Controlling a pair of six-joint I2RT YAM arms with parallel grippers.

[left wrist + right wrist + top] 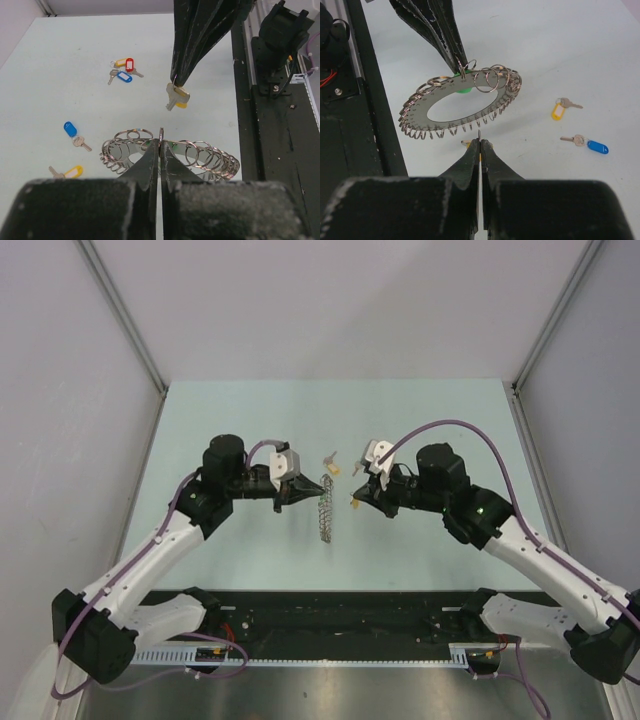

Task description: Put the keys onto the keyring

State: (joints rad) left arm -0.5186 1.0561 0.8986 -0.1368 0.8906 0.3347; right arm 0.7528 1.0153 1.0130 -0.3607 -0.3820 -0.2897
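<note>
One large flat silver keyring [415, 119] fringed with wire loops is counted. Six small silver keys with plastic tags are counted: three yellow-tagged keys [175, 96], two blue-tagged keys [70, 129] and one red-tagged key [129, 64]. Two black two-finger grippers are counted: left gripper [160, 142], right gripper [479, 142].
</note>
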